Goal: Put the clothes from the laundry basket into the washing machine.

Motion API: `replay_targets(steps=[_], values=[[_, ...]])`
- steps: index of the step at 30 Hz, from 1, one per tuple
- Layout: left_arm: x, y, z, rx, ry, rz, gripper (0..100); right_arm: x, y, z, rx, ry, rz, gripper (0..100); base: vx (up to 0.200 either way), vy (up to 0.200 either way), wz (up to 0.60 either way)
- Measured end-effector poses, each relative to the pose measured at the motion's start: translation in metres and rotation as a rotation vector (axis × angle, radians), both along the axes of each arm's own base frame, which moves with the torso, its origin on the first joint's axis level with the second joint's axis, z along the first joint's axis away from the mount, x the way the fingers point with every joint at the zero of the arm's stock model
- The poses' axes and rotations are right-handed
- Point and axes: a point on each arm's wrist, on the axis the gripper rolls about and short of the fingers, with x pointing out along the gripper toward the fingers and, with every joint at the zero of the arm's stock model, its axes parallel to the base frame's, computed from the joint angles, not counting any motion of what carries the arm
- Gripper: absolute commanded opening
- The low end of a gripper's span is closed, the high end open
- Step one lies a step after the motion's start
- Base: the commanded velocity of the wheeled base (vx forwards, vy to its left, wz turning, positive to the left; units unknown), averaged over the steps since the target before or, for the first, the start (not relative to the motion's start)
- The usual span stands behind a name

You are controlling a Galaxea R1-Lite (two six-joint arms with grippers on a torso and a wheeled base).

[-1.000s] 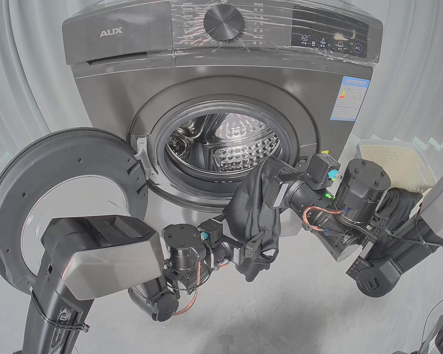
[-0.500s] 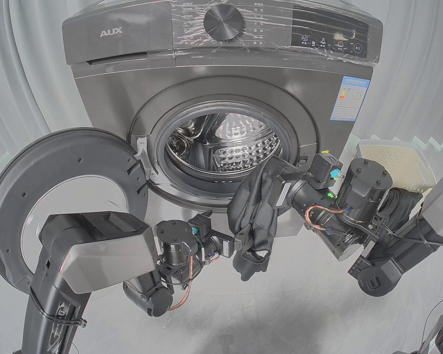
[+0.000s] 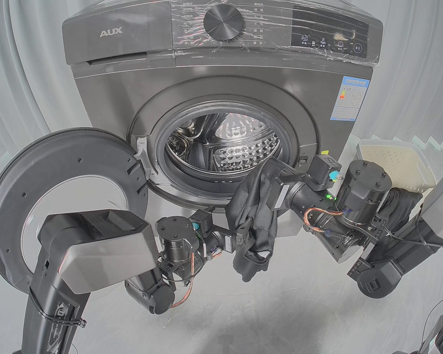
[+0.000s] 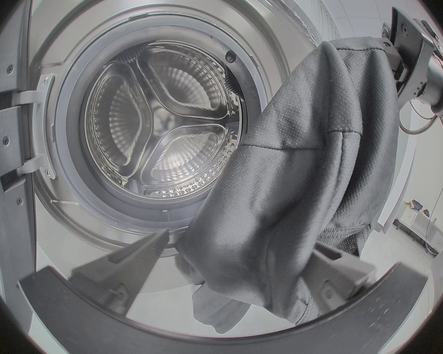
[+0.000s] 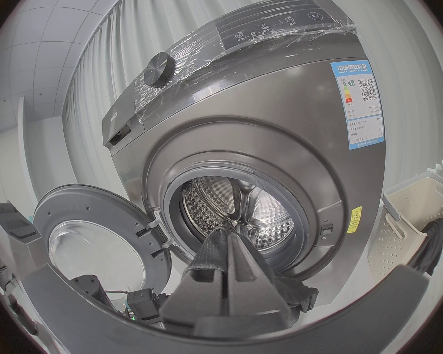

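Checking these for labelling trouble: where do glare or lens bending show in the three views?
Head view: wrap over the panel glints, drum shines. Left wrist view: hot highlights on the drum ribs, cloth matte, corners black. Right wrist view: washer bulges, curtain lines bow.

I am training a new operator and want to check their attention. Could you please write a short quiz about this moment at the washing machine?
1. True or false: the black garment hangs in front of the washing machine, not yet inside the drum.
2. Which claw is shut on the garment: A left, B right, C both?
3. On which side of the machine, by the robot's own sides, does the laundry basket stand?
Key: 1 true. 2 B: the right claw pinches it; the left claw is open. 3 The right side.
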Motion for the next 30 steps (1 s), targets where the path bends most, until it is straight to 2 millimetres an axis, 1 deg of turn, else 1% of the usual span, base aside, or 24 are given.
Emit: replay_targets(steps=[6,10,14,20,24,25,30], values=[[0.0,-0.001,0.001,-0.003,-0.003,-0.001,0,-0.001,-0.001,-0.002,-0.005,0.006,0.0,0,0.0,0.0,0.0],[0.0,0.0,0.005,-0.006,-0.008,0.0,0,-0.001,-0.001,-0.003,-0.007,0.007,0.0,0,0.0,0.0,0.0],[-0.004,0.003,0.014,-0.011,-0.015,-0.001,0,-0.001,-0.003,-0.004,-0.011,0.012,-0.001,0,0.0,0.0,0.0],[-0.015,0.01,0.029,-0.016,-0.019,-0.009,0,-0.003,-0.006,-0.01,-0.019,0.029,0.01,0,0.0,0.0,0.0],[-0.022,0.012,0.036,-0.017,-0.02,-0.017,0,-0.004,-0.007,-0.011,-0.018,0.036,0.013,0,0.0,0.0,0.0],[-0.023,0.013,0.037,-0.016,-0.018,-0.019,0,-0.004,-0.007,-0.012,-0.018,0.036,0.014,100,0.0,0.0,0.0],[-0.031,0.018,0.043,-0.012,-0.012,-0.028,0,-0.005,-0.008,-0.015,-0.026,0.049,0.01,100,0.0,0.0,0.0]])
